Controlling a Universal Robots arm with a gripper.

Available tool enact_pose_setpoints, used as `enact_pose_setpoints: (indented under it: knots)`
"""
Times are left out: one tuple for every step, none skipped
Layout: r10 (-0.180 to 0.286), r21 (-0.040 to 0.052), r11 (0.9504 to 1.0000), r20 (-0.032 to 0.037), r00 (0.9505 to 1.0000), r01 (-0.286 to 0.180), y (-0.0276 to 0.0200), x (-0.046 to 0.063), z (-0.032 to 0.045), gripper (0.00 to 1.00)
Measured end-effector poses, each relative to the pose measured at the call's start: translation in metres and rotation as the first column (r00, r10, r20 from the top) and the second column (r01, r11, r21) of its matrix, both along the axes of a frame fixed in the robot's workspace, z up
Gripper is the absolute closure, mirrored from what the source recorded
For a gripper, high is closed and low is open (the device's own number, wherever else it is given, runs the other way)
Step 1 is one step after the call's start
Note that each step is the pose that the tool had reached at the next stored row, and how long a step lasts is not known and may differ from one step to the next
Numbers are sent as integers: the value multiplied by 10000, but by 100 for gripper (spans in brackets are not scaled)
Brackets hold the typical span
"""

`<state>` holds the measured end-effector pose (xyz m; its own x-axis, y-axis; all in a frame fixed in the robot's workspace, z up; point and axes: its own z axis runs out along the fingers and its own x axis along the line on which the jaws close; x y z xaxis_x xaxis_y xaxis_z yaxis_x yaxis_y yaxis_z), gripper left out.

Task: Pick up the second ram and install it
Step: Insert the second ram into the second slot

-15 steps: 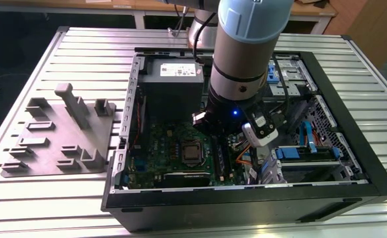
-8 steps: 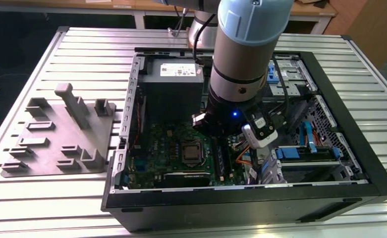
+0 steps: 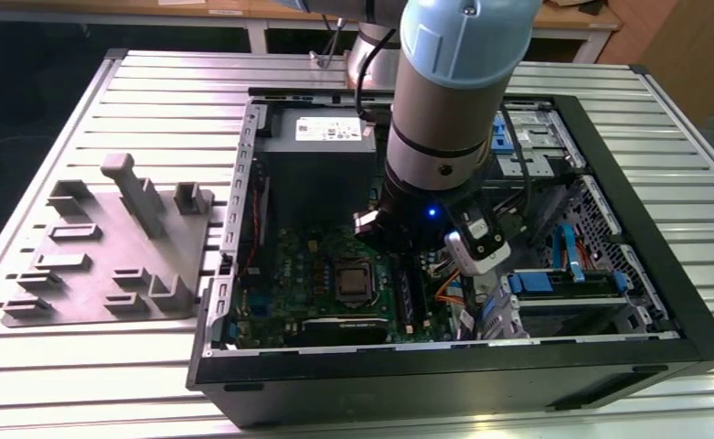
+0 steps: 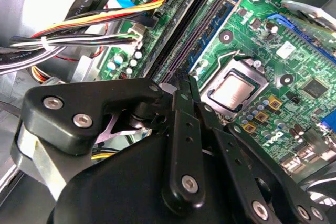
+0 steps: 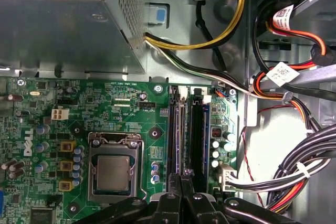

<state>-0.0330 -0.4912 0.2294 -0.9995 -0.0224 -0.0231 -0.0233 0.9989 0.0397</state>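
Hand (image 5: 181, 177) pinched narrow over one end of slot rails (image 5: 186, 129) — perhaps touching, cables (image 5: 310, 156) near one side, processor (image 5: 113, 174) the other.

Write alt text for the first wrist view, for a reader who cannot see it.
The gripper hangs over the long black memory slots on a green motherboard, beside the silver square processor. A perforated metal box and bundles of coloured cables border the board.
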Motion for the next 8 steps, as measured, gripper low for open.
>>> enact_pose_setpoints:
  knots:
    - [0,0,10000,0,10000,0,0,0,0,89]
    - [0,0,10000,0,10000,0,0,0,0,89]
    - [0,3,10000,1,10000,0,0,0,0,89]
    - [0,3,10000,1,10000,0,0,0,2,89]
    - [0,2,10000,0,10000,0,0,0,8,89]
    - [0,4,10000,-1,10000,0,0,0,13,89]
    - [0,10,10000,0,10000,0,0,0,17,89]
    - [-1,13,10000,0,10000,1,0,0,21,89]
